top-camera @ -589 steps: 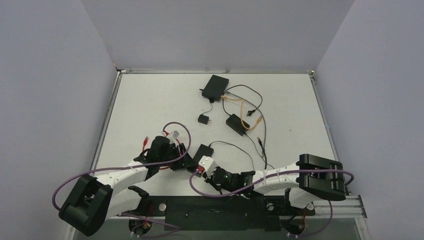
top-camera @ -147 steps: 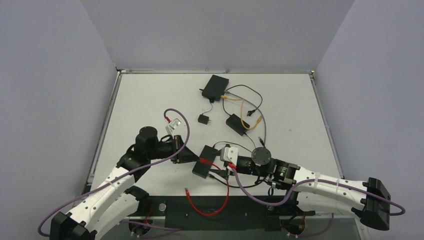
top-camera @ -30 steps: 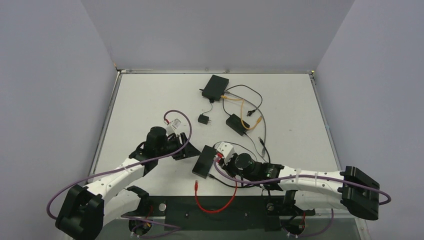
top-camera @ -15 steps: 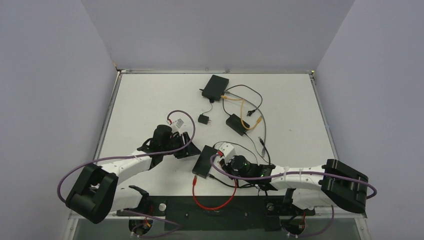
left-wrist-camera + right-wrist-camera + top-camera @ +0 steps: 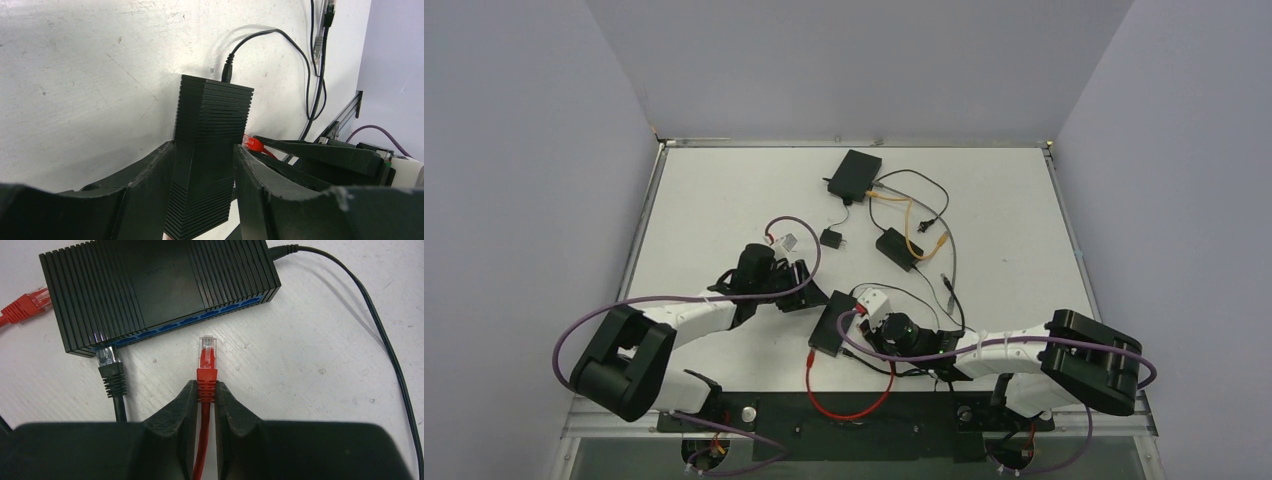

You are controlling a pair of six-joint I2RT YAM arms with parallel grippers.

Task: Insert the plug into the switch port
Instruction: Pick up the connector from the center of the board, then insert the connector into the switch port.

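Note:
The black ribbed switch (image 5: pixel 831 322) lies on the white table between my two grippers. My left gripper (image 5: pixel 204 147) is part open at the switch's end (image 5: pixel 210 115); it shows in the top view (image 5: pixel 807 298) at the switch's left. My right gripper (image 5: pixel 205 385) is shut on the boot of the red plug (image 5: pixel 206 357). The plug's clear tip points at the blue port face (image 5: pixel 220 311) with a short gap between them. In the top view the right gripper (image 5: pixel 856 322) is at the switch's right side. A black plug (image 5: pixel 109 365) sits in the leftmost port.
The red cable (image 5: pixel 849 405) loops off the table's near edge; its other red plug (image 5: pixel 22 306) lies at the switch's near end. A black power lead (image 5: pixel 360 300) leaves the switch. Behind are a black box (image 5: pixel 854 173), a small adapter (image 5: pixel 830 238), another box (image 5: pixel 897 248) and loose cables (image 5: pixel 949 285).
My left gripper has moved right, up to the switch's left end. My right arm has drawn left with the red plug. The switch has barely moved.

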